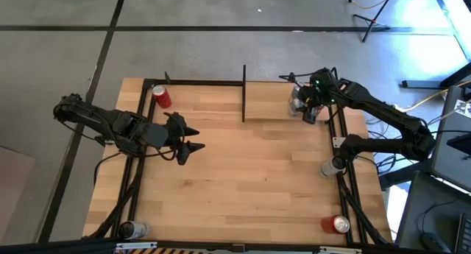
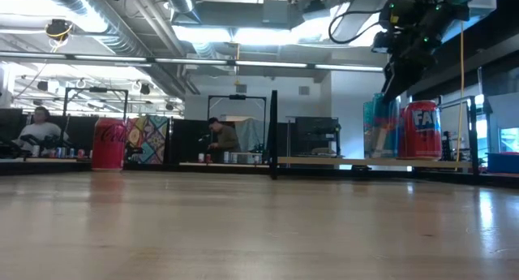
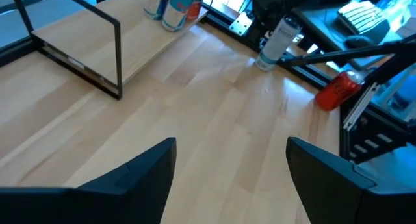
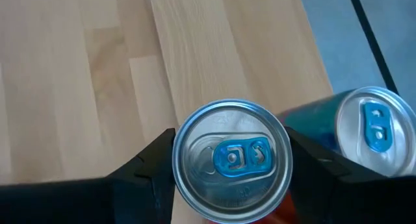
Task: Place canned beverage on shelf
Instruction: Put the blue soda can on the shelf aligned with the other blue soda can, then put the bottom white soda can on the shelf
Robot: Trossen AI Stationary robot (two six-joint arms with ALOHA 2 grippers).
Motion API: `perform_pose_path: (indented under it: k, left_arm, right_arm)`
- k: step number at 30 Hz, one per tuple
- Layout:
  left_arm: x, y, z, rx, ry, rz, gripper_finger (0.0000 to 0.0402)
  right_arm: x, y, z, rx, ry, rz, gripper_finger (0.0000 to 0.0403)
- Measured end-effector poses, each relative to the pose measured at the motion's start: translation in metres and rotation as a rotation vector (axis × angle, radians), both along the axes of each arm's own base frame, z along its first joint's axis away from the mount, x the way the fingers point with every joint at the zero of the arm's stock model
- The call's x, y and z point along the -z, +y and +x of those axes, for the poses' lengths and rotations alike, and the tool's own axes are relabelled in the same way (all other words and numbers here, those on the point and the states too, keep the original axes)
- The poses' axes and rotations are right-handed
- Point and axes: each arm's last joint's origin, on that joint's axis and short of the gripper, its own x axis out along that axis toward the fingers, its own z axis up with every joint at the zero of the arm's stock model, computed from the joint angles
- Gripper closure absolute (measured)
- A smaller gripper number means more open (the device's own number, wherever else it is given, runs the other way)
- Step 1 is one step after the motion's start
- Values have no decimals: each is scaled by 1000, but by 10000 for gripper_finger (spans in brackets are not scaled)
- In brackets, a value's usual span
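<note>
high: overhead, downward | low: tabletop-level | wrists: close | shared: shelf point(image 1: 287, 99)

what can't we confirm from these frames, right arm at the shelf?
- Right wrist view: whether the right tool grips the can; its fingers flank it, contact hidden under the rim.
- Same view: whether that can rests on the shelf; the can's own top hides its base.
- High view: cans on the shelf, covered by the right arm.
- Low view: blue can label, too blurred to read.
</note>
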Motion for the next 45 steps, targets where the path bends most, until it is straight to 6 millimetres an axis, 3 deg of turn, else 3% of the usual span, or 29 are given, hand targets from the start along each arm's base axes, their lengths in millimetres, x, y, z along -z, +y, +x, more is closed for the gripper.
perform_pose_path:
  k: [4, 11, 16, 21, 25, 30, 35, 40, 45]
  left_arm:
    - [0, 0, 0, 0, -2, -1, 123]
    - [0, 0, 0, -1, -1, -1, 123]
    - [0, 0, 0, -2, 0, -1, 123]
    - [0, 1, 0, -25, -5, 13, 123]
    - [-1, 4, 0, -54, -11, 29, 123]
    - [-1, 3, 17, 33, -44, 54, 123]
    - [-2, -13, 41, 185, -19, -16, 123]
    - [-24, -42, 57, 340, 147, -87, 123]
    - [-41, -73, 54, 477, 382, -149, 123]
  right_arm:
    - [0, 0, 0, -2, 15, -19, 199]
    - [0, -1, 0, 3, 17, -24, 106]
    - [-3, -2, 0, 16, 20, -50, 90]
    - [-24, -3, 2, 26, -17, -98, 104]
    - [-54, 1, 0, 30, -79, -79, 115]
    - [-83, 28, 18, -145, -341, 127, 122]
    - [-90, 67, 42, -311, -403, 172, 123]
    - [-88, 105, 57, -372, -373, 161, 123]
    - [-86, 134, 68, -345, -378, 214, 123]
